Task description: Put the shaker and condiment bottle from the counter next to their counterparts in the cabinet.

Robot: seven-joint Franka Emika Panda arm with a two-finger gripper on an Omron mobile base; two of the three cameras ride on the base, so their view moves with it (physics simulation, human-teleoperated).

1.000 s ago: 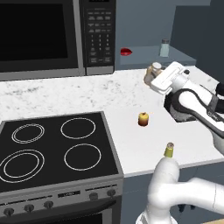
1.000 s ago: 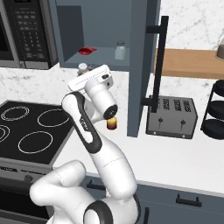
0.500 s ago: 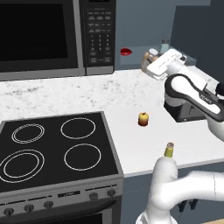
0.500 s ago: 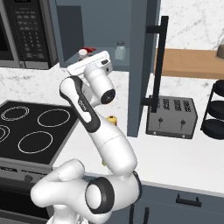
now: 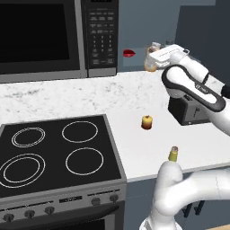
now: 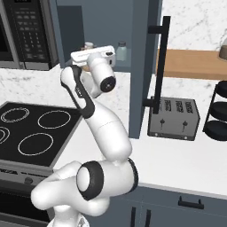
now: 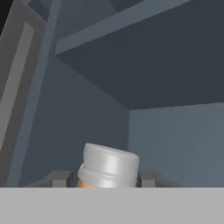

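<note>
A: Kitchen sim, white marble-look desk (image 5: pixel 67 96) beside a black cooktop (image 5: pixel 54 155), microwave (image 5: pixel 54 38) above it. Where's the end effector?

B: Up at the slate cabinet (image 6: pixel 144 66), reaching over its shelf ledge. End effector (image 5: pixel 155 60) sits at the condiment bottle (image 5: pixel 152 58). Hand view has the bottle's pale cap (image 7: pixel 109 166) dead centre between the dark fingers (image 7: pixel 59 179), cabinet interior behind it.

A: Gripping it?

B: Can't tell. Fingers flank the bottle closely on both sides, but whether they're clamped or just off it isn't visible.

A: Bottle standing?

B: Looks upright in the left base view, orange body mostly hidden by the white hand. Its base is hidden too, so can't say if it's on the ledge.

A: Counterparts?

B: Small red item (image 5: pixel 129 53) on the ledge, just beyond the end effector toward the microwave. Pale shaker with grey cap (image 6: pixel 120 51) close beside the end effector on the opposite side, toward the cabinet's door edge.

A: The other shaker?

B: Yellow-green shaker (image 5: pixel 173 153) on the desk near its front edge, well below the end effector, next to the arm's lower link. Red-yellow item (image 5: pixel 147 121) also on the desk, below the end effector, between it and the shaker.
</note>
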